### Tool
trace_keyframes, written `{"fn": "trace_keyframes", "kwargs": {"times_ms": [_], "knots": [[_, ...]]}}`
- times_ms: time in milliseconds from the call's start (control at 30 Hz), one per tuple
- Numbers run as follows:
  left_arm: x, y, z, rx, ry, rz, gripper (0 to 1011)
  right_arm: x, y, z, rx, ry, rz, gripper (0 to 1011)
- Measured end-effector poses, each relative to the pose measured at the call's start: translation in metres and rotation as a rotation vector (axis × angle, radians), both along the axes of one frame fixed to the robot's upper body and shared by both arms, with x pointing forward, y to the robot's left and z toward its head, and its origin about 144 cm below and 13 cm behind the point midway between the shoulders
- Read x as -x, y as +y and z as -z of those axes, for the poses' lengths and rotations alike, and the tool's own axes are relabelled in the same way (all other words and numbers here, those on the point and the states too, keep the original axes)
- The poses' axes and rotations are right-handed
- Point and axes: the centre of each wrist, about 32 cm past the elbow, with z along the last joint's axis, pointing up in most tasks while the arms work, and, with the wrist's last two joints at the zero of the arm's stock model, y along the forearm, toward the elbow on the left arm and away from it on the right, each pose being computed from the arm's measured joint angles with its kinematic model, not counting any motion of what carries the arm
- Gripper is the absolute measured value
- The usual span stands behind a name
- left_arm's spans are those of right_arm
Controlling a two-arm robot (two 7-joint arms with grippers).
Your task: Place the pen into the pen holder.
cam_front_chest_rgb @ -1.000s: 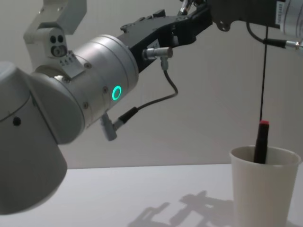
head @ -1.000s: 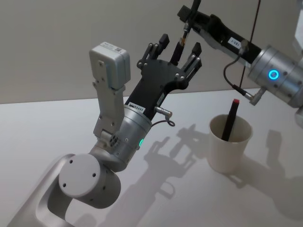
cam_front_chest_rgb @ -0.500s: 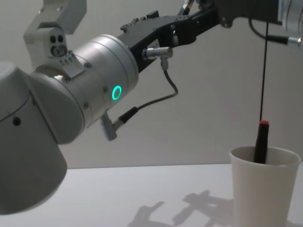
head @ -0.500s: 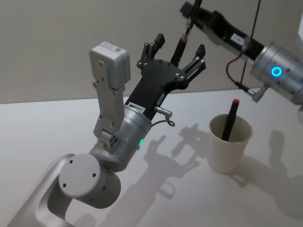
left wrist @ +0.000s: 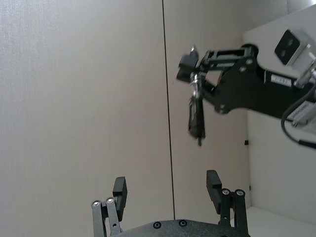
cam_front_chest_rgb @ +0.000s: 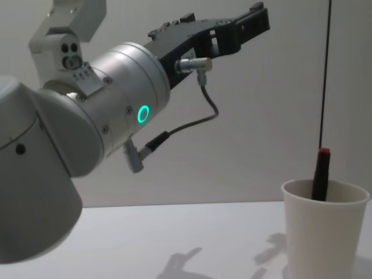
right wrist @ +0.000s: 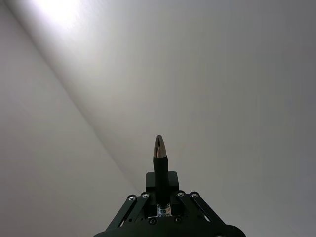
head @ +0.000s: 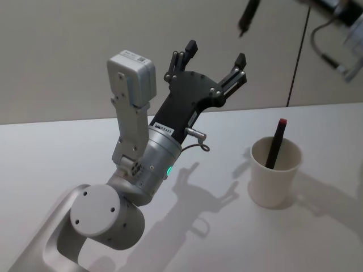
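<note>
My left gripper has spread empty; my right gripper has lifted away clamping the pen, handed over, cup next.

A dark pen with a silvery tip is held upright in the right gripper, clamped at its barrel; a plain white tapered pen holder stands upright on the table, a red-capped black pen leaning inside it, its cap above the rim.
</note>
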Motion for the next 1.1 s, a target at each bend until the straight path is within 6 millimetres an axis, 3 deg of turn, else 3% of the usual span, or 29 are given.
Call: {"fn": "trace_keyframes", "kwargs": {"times_ms": [300,567,933,1100], "knots": [[-0.001,0.007,-0.007,-0.032,0.014,-0.009,1001,0.010,-0.031,-0.029,0.087,-0.068,0.071,132],[-0.002,0.024,-0.024,-0.111,0.027,-0.043,1001,0.024,-0.051,-0.038,0.187,-0.066,0.112,132],[-0.001,0.058,-0.061,-0.249,0.001,-0.156,1001,0.045,-0.064,-0.028,0.349,0.006,0.117,132],[0.001,0.077,-0.083,-0.326,-0.026,-0.235,1001,0.053,-0.064,-0.011,0.433,0.060,0.101,132]]}}
